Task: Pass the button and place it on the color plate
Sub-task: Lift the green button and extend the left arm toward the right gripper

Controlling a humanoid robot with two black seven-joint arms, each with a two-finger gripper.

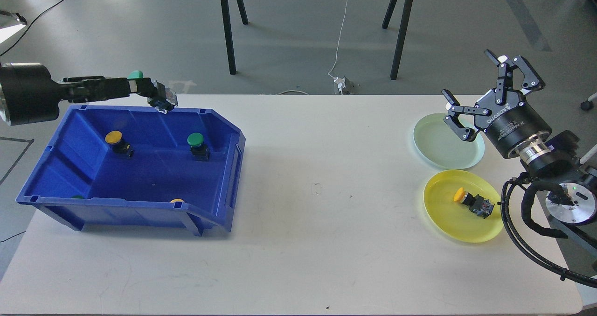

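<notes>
Head view looks down on a pale table (pixel 298 204). At its left end sits a blue bin (pixel 140 166), the biggest thing on it. Two buttons stand inside the bin, a yellow-capped button (pixel 116 142) toward the left and a green-capped button (pixel 197 145) toward the right, well apart. Slivers of a green cap and a yellow cap peek over the bin's near wall, mostly hidden.

Across the table at the right lie two plates near each other: a light green plate (pixel 438 150) farther back and a yellow plate (pixel 447 213) nearer. On the yellow plate a yellow button (pixel 473 201) lies on its side.

Above the bin's back rim the left gripper (pixel 140 89) is stretched out sideways. A green button (pixel 136 75) shows at its fingers, cap up, with a dark body jutting past the tips; the fingers seem closed on it, though the gripper is dark and seen edge-on.

Over the light green plate's right edge hangs the right gripper (pixel 485 92), its fingers spread wide and holding nothing.
</notes>
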